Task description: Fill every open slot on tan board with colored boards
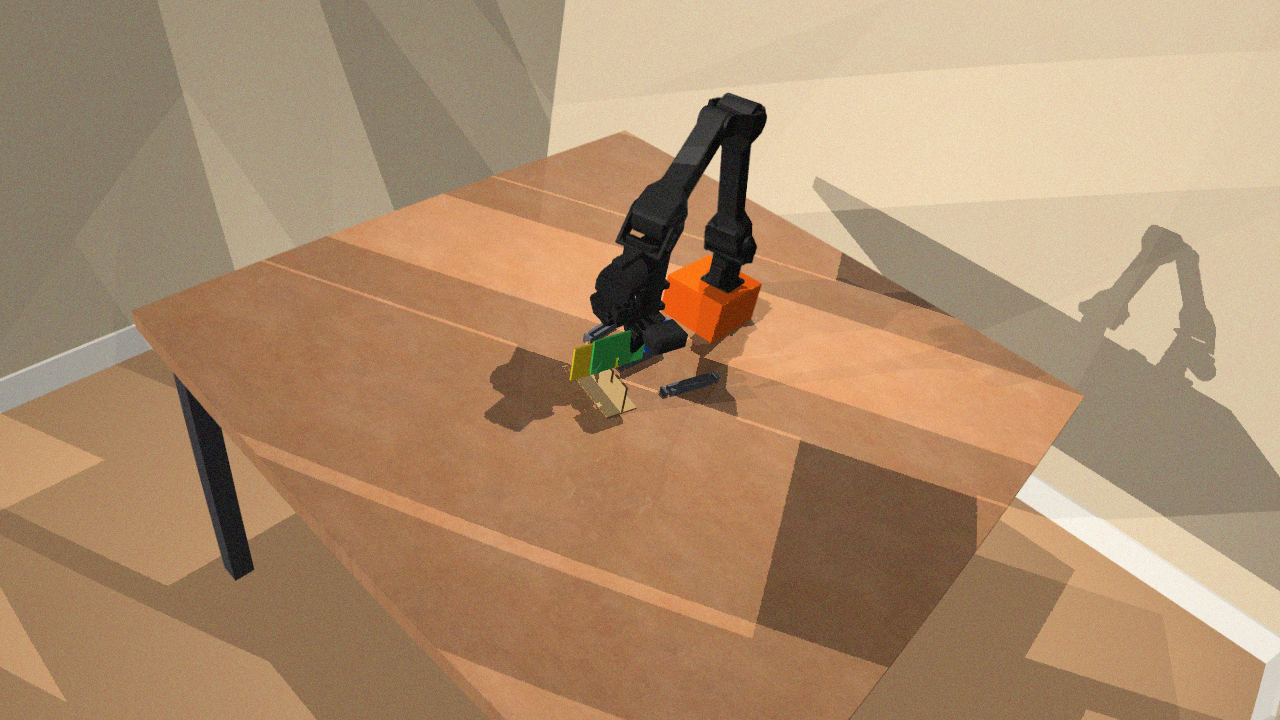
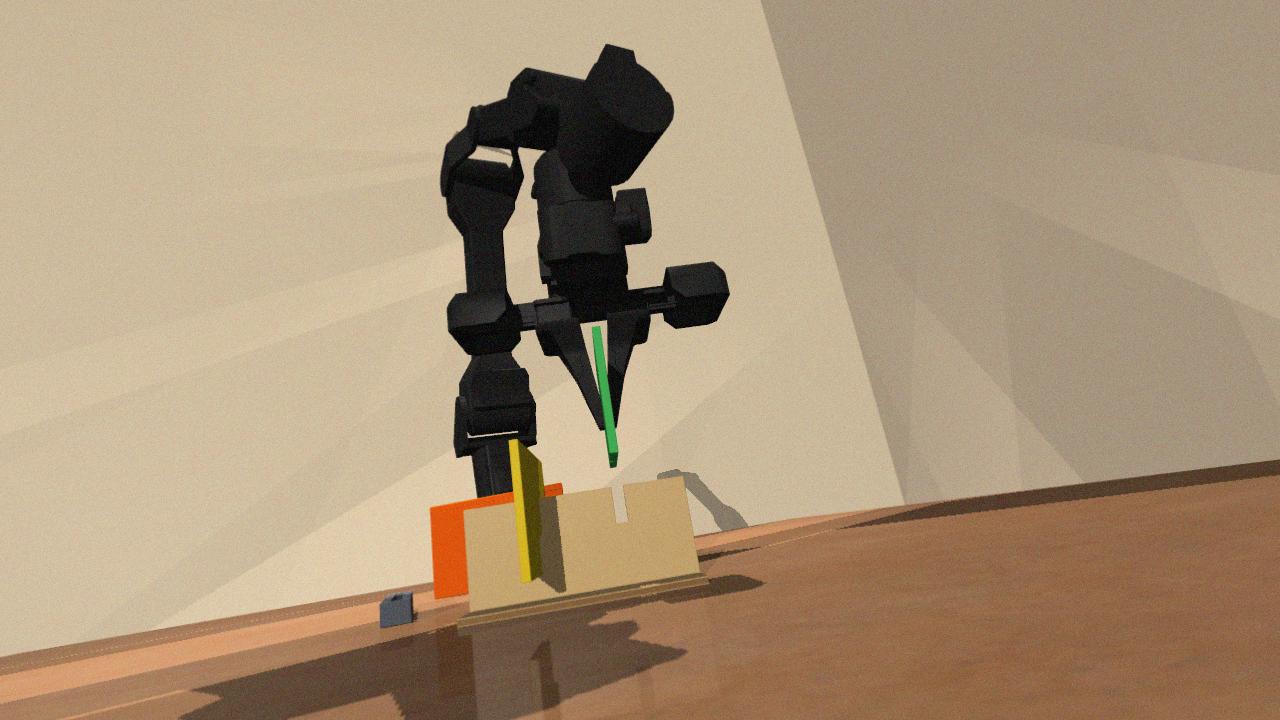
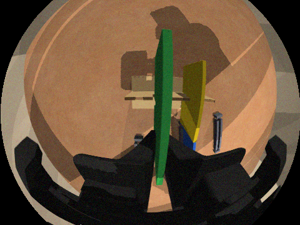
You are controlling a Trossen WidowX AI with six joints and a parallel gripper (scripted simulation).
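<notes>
Beige walls with slanting bands of shade rise behind a brown wooden table (image 1: 501, 510) (image 2: 984, 582) (image 3: 94, 40), its top crossed by lighter stripes and darker patches. No writing can be made out on anything.

The jaws of the black gripper (image 1: 637, 344) (image 2: 610, 420) (image 3: 160, 140) are closed on a green board (image 1: 610, 352) (image 2: 605, 394) (image 3: 164, 94), one finger on each face. The board is held above the tan board (image 1: 612, 394) (image 2: 590, 546) (image 3: 140, 96), apart from it in the exterior view, upright with a slight lean and crosswise to it. Below its lower end, the tan board shows an open slot, a narrow cut in its top edge.

Beside the green board, a yellow board (image 1: 581, 361) (image 2: 526, 514) (image 3: 192, 94) stands upright across the tan board, reaching down close to its foot; the wrist view shows a blue piece (image 3: 188, 139) at the yellow board's near end. The tan board stands on a thin, flat base of like colour.

Farther out, a grey slotted holder (image 1: 689, 385) (image 3: 139, 139) lies on one side, and another grey holder (image 1: 601, 332) (image 2: 396, 609) (image 3: 217, 132) on the other, past the yellow board. Behind them sits an orange block (image 1: 709, 313) (image 2: 449, 555) under the arm's foot.
</notes>
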